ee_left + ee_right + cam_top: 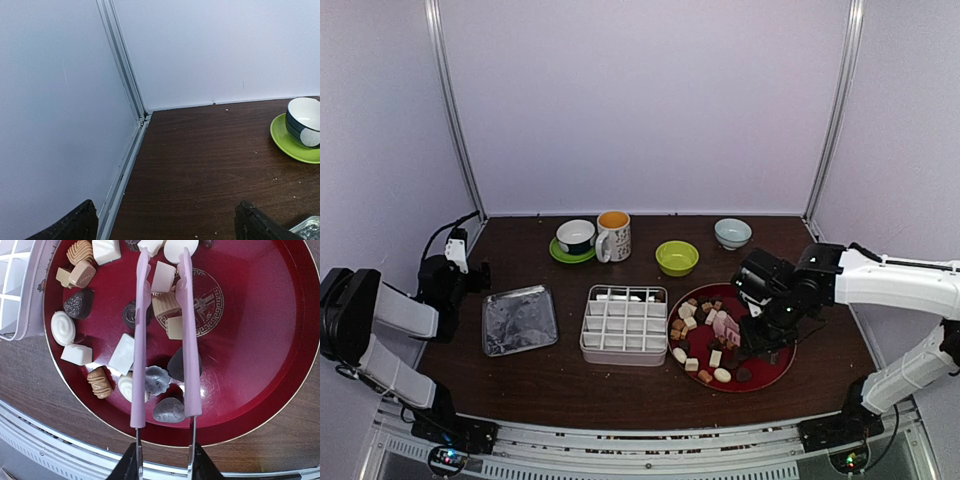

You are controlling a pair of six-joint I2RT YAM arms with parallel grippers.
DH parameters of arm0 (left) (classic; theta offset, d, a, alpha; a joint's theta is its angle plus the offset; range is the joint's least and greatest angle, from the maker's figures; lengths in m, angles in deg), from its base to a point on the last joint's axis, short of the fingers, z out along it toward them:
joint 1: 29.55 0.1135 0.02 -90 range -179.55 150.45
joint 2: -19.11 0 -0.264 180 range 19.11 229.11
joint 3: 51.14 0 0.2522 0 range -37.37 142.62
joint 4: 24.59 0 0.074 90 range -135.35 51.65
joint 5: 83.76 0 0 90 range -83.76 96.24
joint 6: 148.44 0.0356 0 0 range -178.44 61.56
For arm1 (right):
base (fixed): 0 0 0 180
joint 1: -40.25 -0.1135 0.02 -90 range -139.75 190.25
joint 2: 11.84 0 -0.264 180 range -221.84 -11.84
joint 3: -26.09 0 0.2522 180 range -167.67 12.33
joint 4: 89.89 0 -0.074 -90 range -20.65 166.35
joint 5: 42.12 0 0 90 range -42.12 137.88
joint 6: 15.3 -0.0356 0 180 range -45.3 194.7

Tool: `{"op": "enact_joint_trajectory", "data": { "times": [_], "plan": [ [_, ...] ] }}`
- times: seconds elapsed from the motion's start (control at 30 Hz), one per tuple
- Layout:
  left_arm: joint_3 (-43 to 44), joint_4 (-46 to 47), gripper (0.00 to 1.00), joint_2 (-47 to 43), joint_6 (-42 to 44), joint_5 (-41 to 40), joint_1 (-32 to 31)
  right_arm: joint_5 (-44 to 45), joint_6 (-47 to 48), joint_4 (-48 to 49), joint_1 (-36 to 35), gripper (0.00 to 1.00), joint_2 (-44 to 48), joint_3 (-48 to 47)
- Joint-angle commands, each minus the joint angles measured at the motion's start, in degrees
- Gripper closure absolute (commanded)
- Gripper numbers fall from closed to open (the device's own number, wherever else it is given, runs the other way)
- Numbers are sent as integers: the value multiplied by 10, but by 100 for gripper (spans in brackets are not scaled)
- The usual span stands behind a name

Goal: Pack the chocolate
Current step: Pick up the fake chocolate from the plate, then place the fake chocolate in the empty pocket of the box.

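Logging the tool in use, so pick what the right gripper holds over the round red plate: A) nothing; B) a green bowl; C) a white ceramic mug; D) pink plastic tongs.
D: the right gripper is closed on the pink plastic tongs, whose two arms reach out over the chocolate pieces on the round red plate.

The chocolate (pixel 686 311) lies scattered on a red plate (pixel 775 366) beside the divided tray (pixel 620 352).
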Motion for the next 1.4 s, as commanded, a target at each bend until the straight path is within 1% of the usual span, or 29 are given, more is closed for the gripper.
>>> {"op": "enact_joint_trajectory", "data": {
  "times": [0.0, 0.13, 0.27, 0.43, 0.67, 0.93, 1.13, 1.37],
  "plan": [
    [5, 32, 2, -1, 6, 5, 5, 13, 10, 10, -2, 71, -10, -25],
    [5, 33, 2, -2, 5, 6, 5, 12, 11, 9, -2, 77, -9, -36],
    [5, 32, 2, -2, 6, 6, 5, 23, 12, 6, -1, 81, 3, -46],
    [5, 32, 2, -1, 5, 5, 4, 26, 17, 23, -1, 81, 18, -64],
    [5, 32, 2, -1, 5, 5, 4, 9, 47, 88, -1, 81, 13, -102],
    [5, 33, 2, -2, 5, 6, 4, -28, 76, 137, -2, 81, -75, -191],
    [5, 33, 2, -1, 5, 6, 4, -30, 83, 151, -18, 80, -139, -251],
    [5, 33, 2, -2, 5, 5, 4, -40, 88, 168, -36, 79, -204, -289]
  ]
}}
